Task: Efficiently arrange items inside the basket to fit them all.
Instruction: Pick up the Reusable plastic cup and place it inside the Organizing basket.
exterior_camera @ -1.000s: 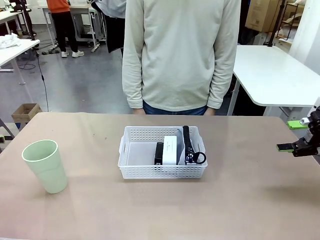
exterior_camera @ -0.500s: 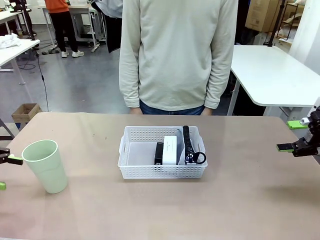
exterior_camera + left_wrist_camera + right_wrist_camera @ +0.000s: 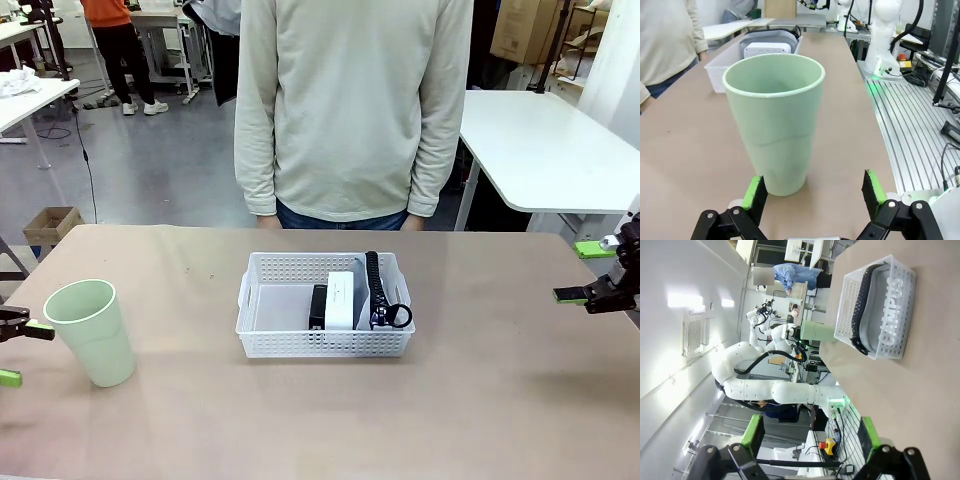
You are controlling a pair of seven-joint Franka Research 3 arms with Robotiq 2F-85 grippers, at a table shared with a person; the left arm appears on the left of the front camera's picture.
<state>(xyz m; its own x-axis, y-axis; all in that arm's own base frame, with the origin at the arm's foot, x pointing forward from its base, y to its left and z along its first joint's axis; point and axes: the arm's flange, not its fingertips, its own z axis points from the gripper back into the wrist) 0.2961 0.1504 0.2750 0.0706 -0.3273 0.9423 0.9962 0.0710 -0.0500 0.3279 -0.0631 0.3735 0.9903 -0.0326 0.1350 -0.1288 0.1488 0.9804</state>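
The pale green cup (image 3: 90, 331) stands upright on the table's left side. My left gripper (image 3: 22, 352) is open just to its left, fingertips short of the cup's wall. In the left wrist view the cup (image 3: 774, 120) rises right ahead of the open gripper (image 3: 812, 192). The white basket (image 3: 325, 305) sits mid-table. It holds the black slab (image 3: 318, 305), the white box (image 3: 341, 300) and the grey pouch (image 3: 375, 290) on edge, zipper up. My right gripper (image 3: 583, 272) hangs open and empty at the right edge. From that wrist, the "CAMPUS" pouch (image 3: 890, 305) shows through the basket (image 3: 852, 295).
A person in a pale sweater (image 3: 350, 110) stands at the far edge, arms down, behind the basket. The left half of the basket floor (image 3: 280, 305) is bare. Open tabletop (image 3: 480, 400) lies in front of and to both sides of the basket.
My left gripper has come into view from the left edge and closed in on the cup. The person has shifted slightly left. The right gripper has held still.
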